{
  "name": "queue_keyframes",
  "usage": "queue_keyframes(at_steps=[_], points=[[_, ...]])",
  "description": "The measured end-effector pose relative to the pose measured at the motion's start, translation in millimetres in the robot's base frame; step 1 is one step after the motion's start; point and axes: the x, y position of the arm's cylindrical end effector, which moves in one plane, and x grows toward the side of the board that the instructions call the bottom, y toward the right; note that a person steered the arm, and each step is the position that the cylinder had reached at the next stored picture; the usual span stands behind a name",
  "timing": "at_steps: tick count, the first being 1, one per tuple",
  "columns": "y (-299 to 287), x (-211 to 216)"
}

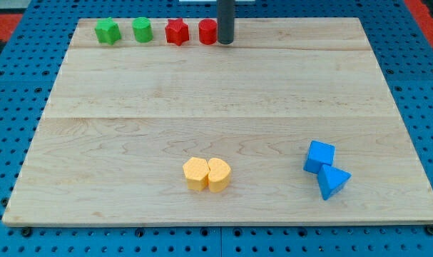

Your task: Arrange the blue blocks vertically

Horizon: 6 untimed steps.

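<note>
Though touching, blue cube (319,156) above blue triangular block (334,181), pair's axis perhaps tilted.

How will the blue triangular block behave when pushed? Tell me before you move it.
The blue triangular block lies flat on the smooth wooden board, so it should slide rather than roll or tip. Its slanted sides may make it rotate off my tip, which stands far away at the view's top. It touches the blue cube, so a push could shift both.

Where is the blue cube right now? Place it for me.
The blue cube sits near the view's bottom right of the wooden board, touching the blue triangular block just below it, with the two yellow blocks off to its left.
</note>
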Motion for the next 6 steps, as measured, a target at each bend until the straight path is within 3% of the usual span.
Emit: queue_keyframes(at_steps=[1,2,3,4,5,6], points=[[94,42],[207,110],[288,211],[308,309],[270,339],[220,339]])
